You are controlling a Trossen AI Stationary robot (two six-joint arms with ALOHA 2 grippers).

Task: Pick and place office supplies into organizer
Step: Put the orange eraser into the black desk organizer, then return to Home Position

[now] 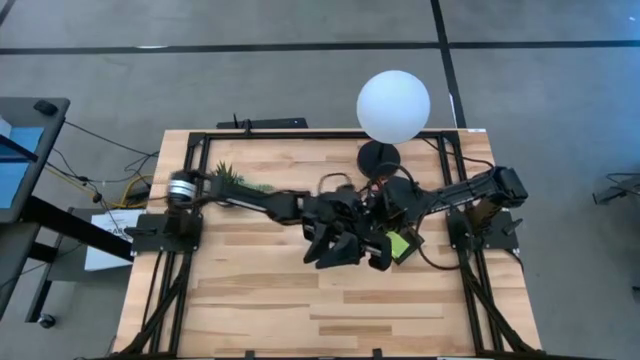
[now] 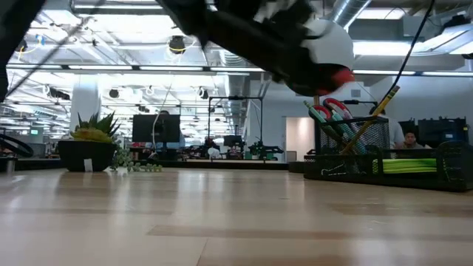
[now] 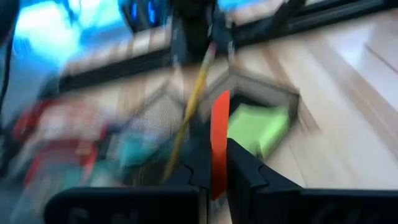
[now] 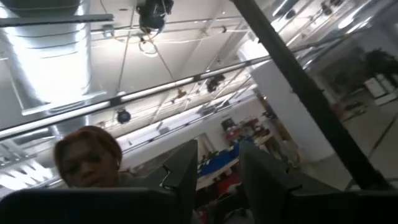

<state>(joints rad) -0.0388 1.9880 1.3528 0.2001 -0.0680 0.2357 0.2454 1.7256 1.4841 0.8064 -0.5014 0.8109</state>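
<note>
Holding a small red-orange piece (image 3: 219, 140) tight in its jaws, the left gripper (image 3: 217, 163) hangs over the organizer (image 2: 384, 162). Letting go too soon could make it miss. The right gripper (image 4: 217, 165), jaws apart, waits nearby, holding nothing.

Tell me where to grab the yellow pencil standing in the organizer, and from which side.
Grip the pencil on its bare upper shaft, coming down from above: it leans in the organizer, top end clear above the mesh wall, lower end hidden inside.
</note>
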